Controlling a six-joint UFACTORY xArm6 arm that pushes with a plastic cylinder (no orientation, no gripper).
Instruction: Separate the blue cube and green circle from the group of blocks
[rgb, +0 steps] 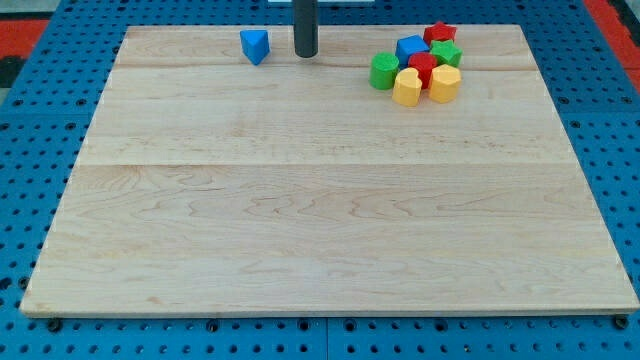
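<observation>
A group of blocks sits at the view's top right. The green circle (384, 72) is at the group's left edge, touching a yellow heart-shaped block (407, 87). The blue cube (411, 48) is at the group's top, just above a red block (423, 67). A yellow hexagonal block (445, 83), a green block (446, 53) and a red star-like block (439, 33) complete the group. My tip (305, 54) stands near the top edge, to the left of the group and apart from it.
A blue triangular block (255, 45) lies alone just left of my tip. The wooden board (320, 220) lies on a blue perforated table (30, 150).
</observation>
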